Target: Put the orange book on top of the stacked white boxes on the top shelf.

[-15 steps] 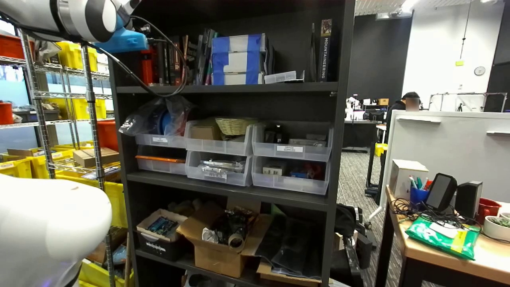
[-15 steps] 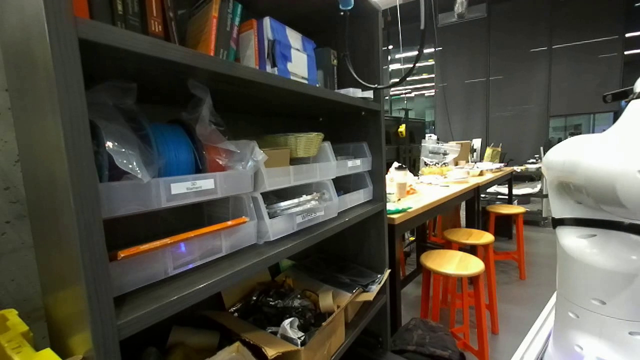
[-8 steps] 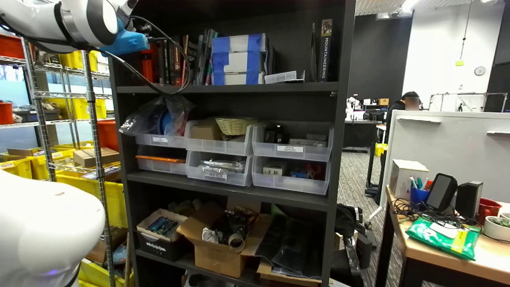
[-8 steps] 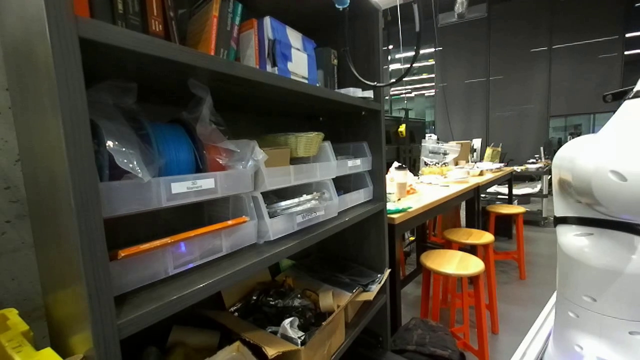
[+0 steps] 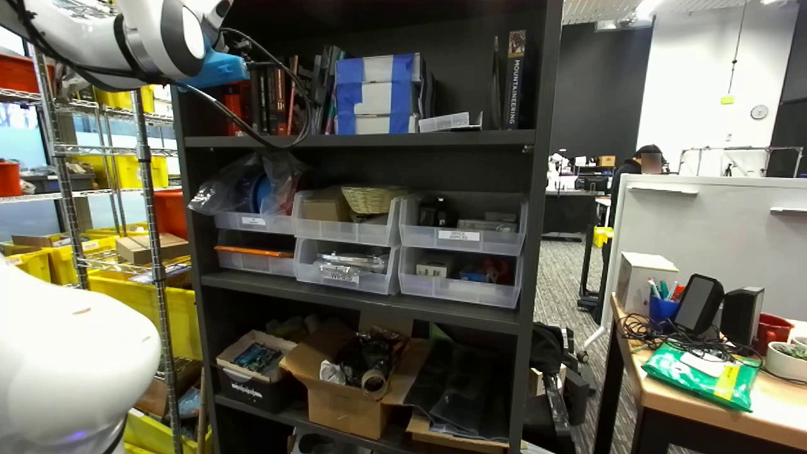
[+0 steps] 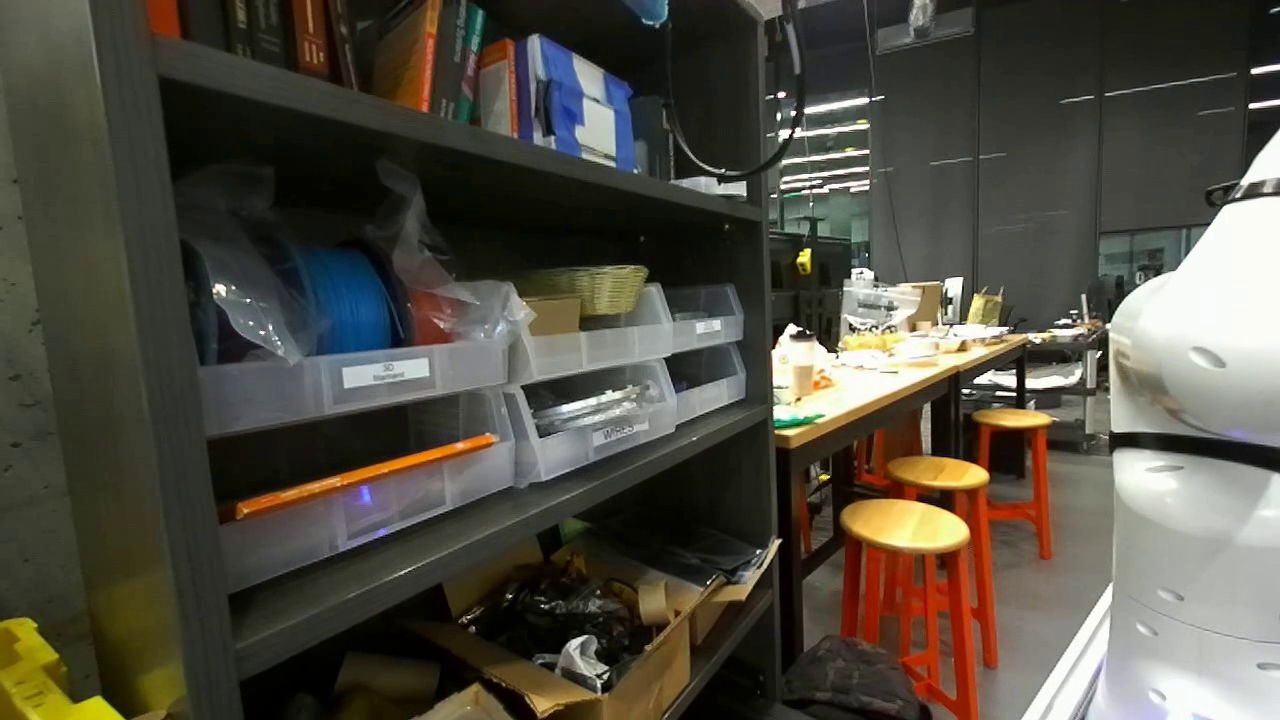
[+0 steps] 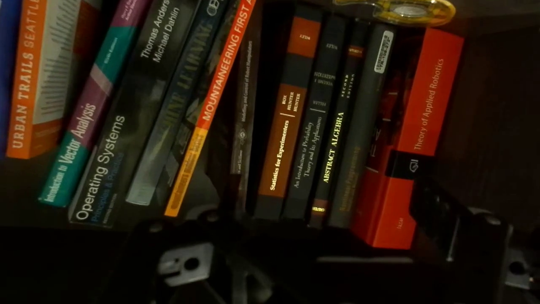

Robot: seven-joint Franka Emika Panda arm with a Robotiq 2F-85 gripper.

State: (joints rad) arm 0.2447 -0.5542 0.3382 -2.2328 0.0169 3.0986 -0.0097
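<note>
The stacked white boxes (image 5: 377,98) with blue strips stand on the top shelf (image 5: 359,140), right of a row of upright books; they also show in an exterior view (image 6: 592,110). A thin flat orange thing (image 6: 360,478) lies in the lower left bin; I cannot tell whether it is the orange book. An upright orange-red book (image 7: 426,126) stands at the right end of the row in the wrist view. My gripper (image 7: 325,198) is open in front of the row, its right finger (image 7: 438,215) close to the orange-red book. Both exterior views hide its fingers.
A black cable loop (image 5: 306,120) hangs from the wrist before the books. A clear tray (image 5: 444,122) sits right of the boxes. Plastic bins (image 5: 347,233) fill the board below. A yellow object (image 7: 417,10) shows above the books. A wire rack (image 5: 144,151) stands at left.
The wrist with its blue mount has moved right and slightly down in an exterior view, and left and slightly down in the opposite picture. The cable loop moved with it. Shelf objects are unchanged.
</note>
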